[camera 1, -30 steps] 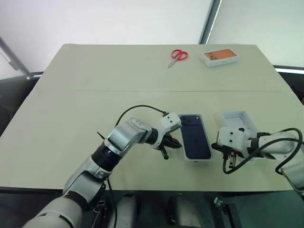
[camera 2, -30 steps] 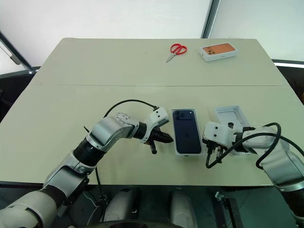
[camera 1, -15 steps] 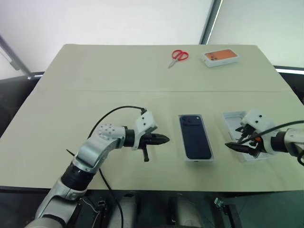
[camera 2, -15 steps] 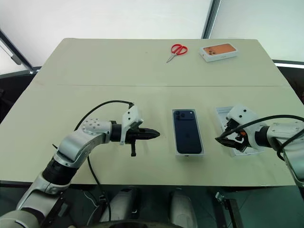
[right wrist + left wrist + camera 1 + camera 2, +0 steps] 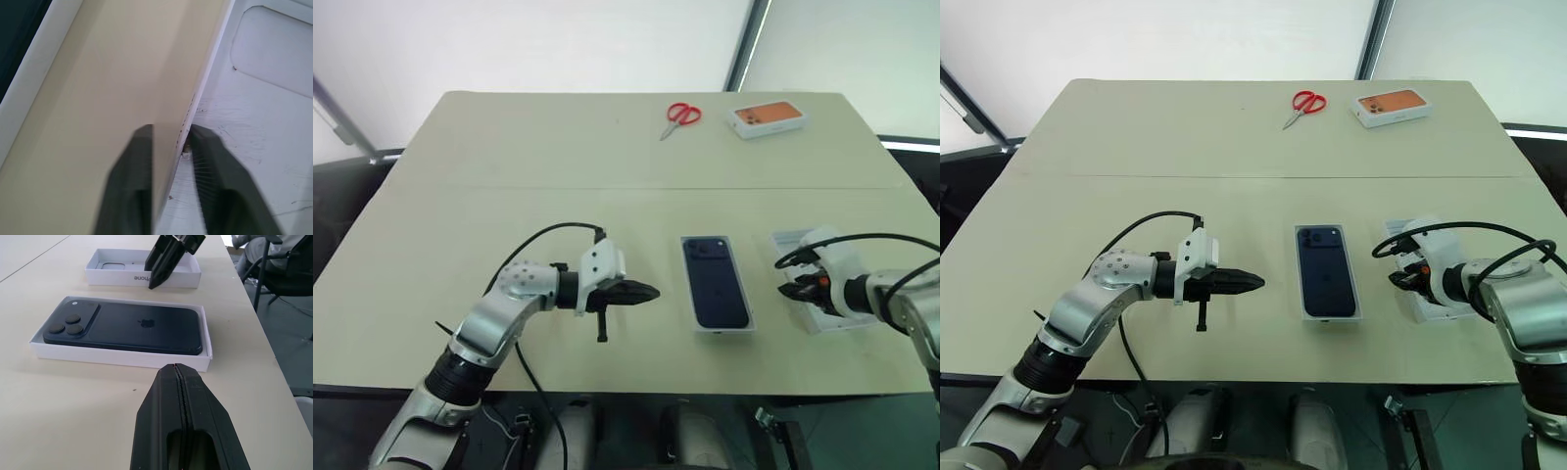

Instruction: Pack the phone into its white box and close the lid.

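1. 1 worktop (image 5: 489, 196) carries 1 phone (image 5: 715, 281), 1 white box (image 5: 749, 311), 1 lid (image 5: 790, 245), 1 orange-faced box (image 5: 767, 117) and 1 pair of red scissors (image 5: 680, 116) (those last 2 at the far edge).
2. Left hand (image 5: 651, 291) hovers level just left of the white box, pointing right, fingers clenched on nothing.
3. Right hand (image 5: 171, 142) angles down at the lid, its 2 fingers straddling the lid's left wall with a narrow gap.
4. The phone lies inside the white box, camera bump at the far end, long axis running away from the robot.
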### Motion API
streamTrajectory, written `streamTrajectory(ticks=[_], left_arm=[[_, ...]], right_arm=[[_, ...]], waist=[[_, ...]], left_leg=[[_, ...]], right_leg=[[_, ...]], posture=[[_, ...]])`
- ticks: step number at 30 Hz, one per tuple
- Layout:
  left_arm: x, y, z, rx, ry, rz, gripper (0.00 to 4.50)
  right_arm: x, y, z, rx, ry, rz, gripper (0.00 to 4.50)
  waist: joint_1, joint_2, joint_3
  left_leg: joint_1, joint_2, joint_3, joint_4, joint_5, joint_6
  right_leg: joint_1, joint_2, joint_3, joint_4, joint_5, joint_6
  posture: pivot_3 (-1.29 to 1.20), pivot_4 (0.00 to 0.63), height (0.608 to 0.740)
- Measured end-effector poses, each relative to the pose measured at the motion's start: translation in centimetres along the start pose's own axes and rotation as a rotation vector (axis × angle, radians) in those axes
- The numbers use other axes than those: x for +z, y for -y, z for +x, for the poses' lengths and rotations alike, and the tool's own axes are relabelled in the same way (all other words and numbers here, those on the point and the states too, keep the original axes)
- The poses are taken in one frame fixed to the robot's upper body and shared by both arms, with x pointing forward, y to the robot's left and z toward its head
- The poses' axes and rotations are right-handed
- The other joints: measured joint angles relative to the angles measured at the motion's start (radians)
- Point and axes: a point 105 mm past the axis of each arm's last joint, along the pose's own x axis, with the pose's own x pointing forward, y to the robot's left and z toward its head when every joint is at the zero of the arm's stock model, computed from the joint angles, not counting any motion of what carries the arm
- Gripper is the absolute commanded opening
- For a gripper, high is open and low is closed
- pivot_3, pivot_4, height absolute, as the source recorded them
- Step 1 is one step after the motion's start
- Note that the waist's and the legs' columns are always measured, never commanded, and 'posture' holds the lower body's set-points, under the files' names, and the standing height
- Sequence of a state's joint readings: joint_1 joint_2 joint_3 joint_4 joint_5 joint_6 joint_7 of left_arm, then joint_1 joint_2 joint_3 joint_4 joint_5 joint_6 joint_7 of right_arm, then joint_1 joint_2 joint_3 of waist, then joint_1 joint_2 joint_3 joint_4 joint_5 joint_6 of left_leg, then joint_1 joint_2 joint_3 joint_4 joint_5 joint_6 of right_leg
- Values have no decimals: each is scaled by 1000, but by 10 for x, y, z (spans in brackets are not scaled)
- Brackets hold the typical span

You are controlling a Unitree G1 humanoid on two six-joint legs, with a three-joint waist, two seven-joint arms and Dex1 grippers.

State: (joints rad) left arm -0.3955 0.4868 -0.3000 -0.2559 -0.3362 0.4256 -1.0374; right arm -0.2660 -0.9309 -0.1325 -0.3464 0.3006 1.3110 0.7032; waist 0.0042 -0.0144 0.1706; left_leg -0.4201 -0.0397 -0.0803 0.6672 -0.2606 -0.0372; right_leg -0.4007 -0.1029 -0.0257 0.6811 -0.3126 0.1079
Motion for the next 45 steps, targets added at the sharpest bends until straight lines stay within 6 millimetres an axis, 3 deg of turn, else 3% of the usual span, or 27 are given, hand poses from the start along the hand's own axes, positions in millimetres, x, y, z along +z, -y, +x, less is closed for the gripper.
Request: streamTrajectory(ticks=[7,10,14,16,18,21,27,31,34,40,42,45], left_arm=[[-1,-7,-5,63,7,-6,0],[-4,-16,-15,143,22,-34,0],[-9,-28,-31,244,48,-64,0],[-18,-36,-42,307,38,-100,0],[-24,-43,-53,363,31,-122,0],[-24,-49,-62,405,36,-113,0],[-23,-57,-75,465,43,-110,0],[-22,-53,-66,435,54,-109,0],[-20,-39,-40,337,67,-110,0],[-12,-27,-5,237,89,-93,0],[-5,-31,6,229,119,-98,0],[2,-35,22,215,140,-108,0]], right_arm=[[15,0,-3,0,44,-4,45],[49,-8,-12,70,194,57,45],[104,-34,-37,281,427,159,45],[127,-54,-44,438,545,225,45],[141,-83,-38,644,599,325,45],[137,-116,-21,823,541,441,45],[93,-161,-8,909,354,678,45],[81,-163,-2,831,331,802,45],[78,-159,4,768,316,861,926],[80,-139,10,657,301,861,4004],[89,-119,1,596,330,759,4004],[109,-75,-31,410,414,489,4004]], waist=[[-9,0,0],[-23,0,0],[-18,1,0],[-18,1,0],[-18,1,0],[-9,1,1],[-14,1,1],[-24,2,0],[-22,2,0],[-20,2,0],[-17,5,2],[-15,7,3]], left_leg=[[0,0,0,0,0,0],[1,1,0,-1,0,0],[2,2,-1,-2,0,0],[2,2,-1,-2,0,0],[2,2,-1,-2,0,0],[-1,0,-2,-1,0,-1],[-4,-2,0,1,0,1],[-2,0,0,0,0,2],[-2,0,0,0,0,2],[-2,0,1,0,0,2],[-3,0,2,1,0,2],[-4,0,2,0,0,4]], right_leg=[[0,0,0,0,0,0],[0,1,0,1,0,0],[0,2,0,1,0,0],[0,2,0,1,0,0],[0,2,0,2,0,0],[-1,0,-1,1,0,0],[-3,-3,-1,2,0,0],[-3,0,0,3,0,0],[-3,0,1,3,0,0],[-3,1,1,3,0,0],[-4,0,2,3,0,0],[-3,1,1,0,0,0]], posture=[[0,150,697],[0,150,697],[0,150,697],[0,150,697],[0,150,697],[0,150,697],[0,150,697],[0,150,697],[0,150,697],[0,150,697],[0,150,697],[0,150,697]])
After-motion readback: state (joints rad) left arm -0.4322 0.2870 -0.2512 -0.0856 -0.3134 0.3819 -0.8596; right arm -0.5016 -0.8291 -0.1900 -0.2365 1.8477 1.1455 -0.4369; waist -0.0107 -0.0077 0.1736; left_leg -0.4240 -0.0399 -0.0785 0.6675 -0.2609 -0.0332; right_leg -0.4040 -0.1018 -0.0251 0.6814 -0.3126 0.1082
